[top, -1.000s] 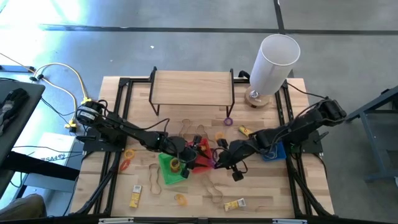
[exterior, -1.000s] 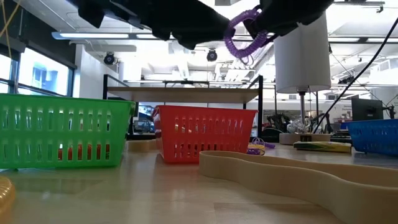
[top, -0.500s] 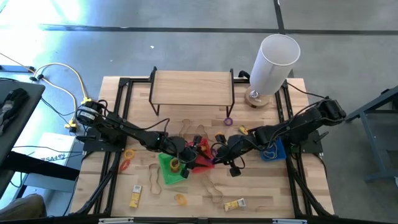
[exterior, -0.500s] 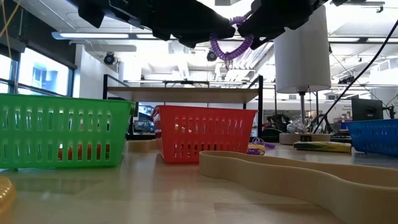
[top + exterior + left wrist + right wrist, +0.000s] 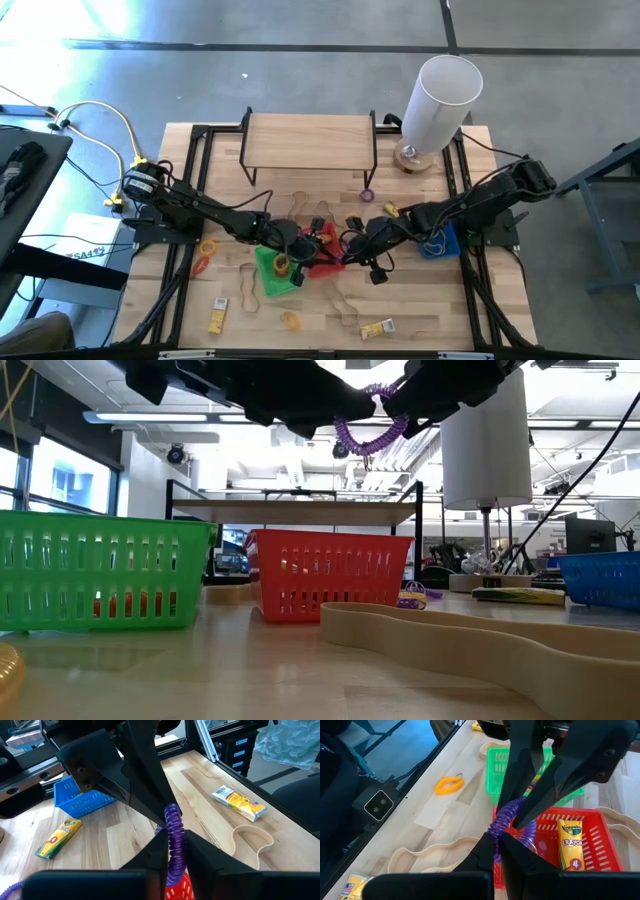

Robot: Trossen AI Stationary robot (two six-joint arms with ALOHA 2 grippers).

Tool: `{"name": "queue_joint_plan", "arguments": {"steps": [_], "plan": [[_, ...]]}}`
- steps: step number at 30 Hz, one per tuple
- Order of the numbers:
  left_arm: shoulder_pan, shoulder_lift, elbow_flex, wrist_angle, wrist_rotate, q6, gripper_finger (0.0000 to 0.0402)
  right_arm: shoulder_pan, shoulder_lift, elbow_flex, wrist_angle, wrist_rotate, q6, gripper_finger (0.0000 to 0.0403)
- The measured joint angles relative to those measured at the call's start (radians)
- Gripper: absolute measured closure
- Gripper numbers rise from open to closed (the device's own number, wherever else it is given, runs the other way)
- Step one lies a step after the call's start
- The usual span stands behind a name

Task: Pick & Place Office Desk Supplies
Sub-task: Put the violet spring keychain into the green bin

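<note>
Both arms are matte black, built of slim jointed links on black bases at the table's left and right edges. Yellow cables (image 5: 100, 140) loop out from the left arm's base (image 5: 140, 185). Each gripper's fingers (image 5: 492, 851) are flat, angular black wedges.

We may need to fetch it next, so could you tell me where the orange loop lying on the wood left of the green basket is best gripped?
Pinch the orange loop across one side of its band, coming straight down. It lies flat on bare table, clear of the green basket.
</note>
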Motion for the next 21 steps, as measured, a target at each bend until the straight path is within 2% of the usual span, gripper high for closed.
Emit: {"name": "queue_joint_plan", "arguments": {"steps": [4,10,13,17,21], "plan": [[0.0,0.0,0.0,-0.003,-0.001,0.003,0.039,0.0,0.0,0.0,-0.002,0.004,0.0,0.0398],[-0.026,0.0,0.0,-0.007,-0.083,0.026,0.0395,0.001,0.0,0.0,-0.019,0.019,0.038,0.0385],[-0.036,0.0,0.0,-0.008,-0.084,0.033,0.0396,0.001,0.0,0.0,-0.029,0.05,0.084,0.0352],[-0.037,0.0,0.0,-0.011,-0.086,0.025,0.0396,0.001,0.001,0.0,-0.035,0.08,0.126,0.0285],[-0.055,-0.031,0.001,-0.11,-0.179,-0.016,0.0398,0.002,0.001,0.0,-0.075,0.08,0.133,0.0226]]}}
